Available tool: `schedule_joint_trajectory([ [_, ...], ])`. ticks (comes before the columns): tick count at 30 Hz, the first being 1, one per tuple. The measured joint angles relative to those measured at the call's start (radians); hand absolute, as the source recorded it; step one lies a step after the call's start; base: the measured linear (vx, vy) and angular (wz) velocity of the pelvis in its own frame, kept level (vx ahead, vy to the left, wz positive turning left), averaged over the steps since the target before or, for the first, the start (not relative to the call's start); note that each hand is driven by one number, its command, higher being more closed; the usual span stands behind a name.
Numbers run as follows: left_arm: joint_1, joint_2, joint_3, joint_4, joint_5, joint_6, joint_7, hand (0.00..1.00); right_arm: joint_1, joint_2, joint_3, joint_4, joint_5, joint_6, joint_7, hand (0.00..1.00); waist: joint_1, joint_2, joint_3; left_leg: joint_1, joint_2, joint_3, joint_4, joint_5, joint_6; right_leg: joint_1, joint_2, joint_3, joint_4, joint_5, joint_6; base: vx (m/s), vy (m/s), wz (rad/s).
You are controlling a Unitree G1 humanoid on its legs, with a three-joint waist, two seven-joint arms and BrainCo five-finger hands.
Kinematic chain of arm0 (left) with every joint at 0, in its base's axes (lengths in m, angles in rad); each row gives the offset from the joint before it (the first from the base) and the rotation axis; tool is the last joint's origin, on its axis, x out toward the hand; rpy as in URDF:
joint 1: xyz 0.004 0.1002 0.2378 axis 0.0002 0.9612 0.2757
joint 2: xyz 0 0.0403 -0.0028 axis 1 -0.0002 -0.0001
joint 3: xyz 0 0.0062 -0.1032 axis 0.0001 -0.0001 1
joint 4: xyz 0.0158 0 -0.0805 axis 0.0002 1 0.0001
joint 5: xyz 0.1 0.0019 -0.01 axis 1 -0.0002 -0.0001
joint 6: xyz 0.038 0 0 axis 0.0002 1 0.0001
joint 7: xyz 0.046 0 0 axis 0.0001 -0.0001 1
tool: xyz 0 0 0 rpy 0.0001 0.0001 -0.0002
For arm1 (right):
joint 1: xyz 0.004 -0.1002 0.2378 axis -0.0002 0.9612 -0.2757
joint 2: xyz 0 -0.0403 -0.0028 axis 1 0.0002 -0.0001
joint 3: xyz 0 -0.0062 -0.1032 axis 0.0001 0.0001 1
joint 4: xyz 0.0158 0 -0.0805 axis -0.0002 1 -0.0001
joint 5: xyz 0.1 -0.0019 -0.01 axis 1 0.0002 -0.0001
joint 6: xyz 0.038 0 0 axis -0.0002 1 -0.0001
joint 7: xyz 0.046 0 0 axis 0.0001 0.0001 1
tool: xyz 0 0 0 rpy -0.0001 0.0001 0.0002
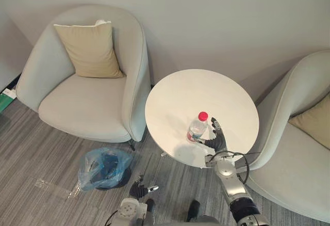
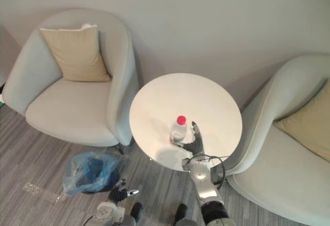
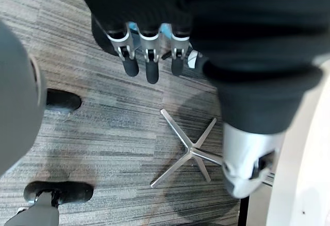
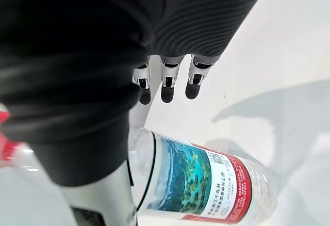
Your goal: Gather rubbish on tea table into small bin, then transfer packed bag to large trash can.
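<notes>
A clear plastic water bottle point(image 1: 197, 127) with a red cap and a blue-and-red label stands near the front edge of the round white tea table point(image 1: 196, 92). My right hand point(image 1: 217, 141) is right beside it, on the bottle's right. In the right wrist view the fingers point(image 4: 165, 84) are straight, past the bottle point(image 4: 206, 182), and not curled round it. My left hand point(image 1: 139, 189) hangs low over the carpet, left of the table, with relaxed fingers point(image 3: 149, 61) holding nothing. The small bin point(image 1: 104, 168), lined with a blue bag, stands on the floor to its left.
A grey armchair point(image 1: 87, 102) with a beige cushion point(image 1: 92, 50) stands left of the table, and a second armchair point(image 1: 299, 159) close on the right. A clear wrapper point(image 1: 51, 187) lies on the carpet. The table's star-shaped metal foot point(image 3: 191, 151) sits beneath it.
</notes>
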Motion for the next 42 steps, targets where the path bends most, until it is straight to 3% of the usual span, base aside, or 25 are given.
schedule_joint_trajectory([
  [5,-0.001,-0.005,-0.019,-0.052,-0.026,-0.003,0.001,0.00,-0.096,-0.001,-0.025,0.001,0.011,0.005,-0.027,0.00,0.004,0.032,0.052,-0.027,-0.013,0.001,0.014,0.004,0.005,-0.039,-0.021,0.000,0.051,-0.018,0.005,-0.02,0.033,0.03],
  [9,-0.012,0.000,-0.019,-0.075,-0.037,-0.004,0.003,0.00,-0.158,0.001,-0.024,0.017,0.038,0.006,-0.039,0.00,0.017,0.032,0.101,-0.053,-0.012,0.002,0.014,0.013,0.005,-0.079,-0.026,0.003,0.085,-0.025,0.002,-0.06,0.012,0.01],
  [10,-0.013,-0.001,-0.019,-0.077,-0.037,-0.005,0.003,0.00,-0.169,0.002,-0.023,0.038,0.039,0.007,-0.040,1.00,0.022,0.032,0.102,-0.059,-0.012,0.003,0.015,0.013,0.004,-0.090,-0.027,0.006,0.093,-0.027,0.001,-0.05,0.004,-0.03],
  [28,-0.032,-0.004,-0.037,-0.085,-0.056,-0.015,0.021,0.00,-0.211,0.004,0.034,0.061,0.109,0.015,-0.010,1.00,0.031,0.038,0.122,-0.099,-0.013,-0.023,0.015,0.023,-0.003,-0.116,-0.029,-0.020,0.091,-0.027,0.001,0.01,-0.005,0.04],
  [34,-0.030,-0.004,-0.037,-0.081,-0.053,-0.014,0.019,0.00,-0.071,0.001,0.057,-0.149,0.105,0.010,0.001,1.00,0.030,0.036,0.122,-0.067,-0.009,0.007,0.007,0.022,-0.002,-0.100,-0.026,0.013,0.088,-0.025,0.000,-0.01,0.001,-0.12],
  [42,-0.043,-0.001,-0.043,-0.029,-0.004,-0.011,0.016,0.00,0.085,0.000,0.143,-0.377,0.067,-0.028,0.064,1.00,-0.007,0.014,0.108,-0.041,0.003,0.075,-0.004,0.018,0.003,-0.087,-0.005,0.076,0.027,0.017,-0.001,-0.01,0.000,-0.25],
])
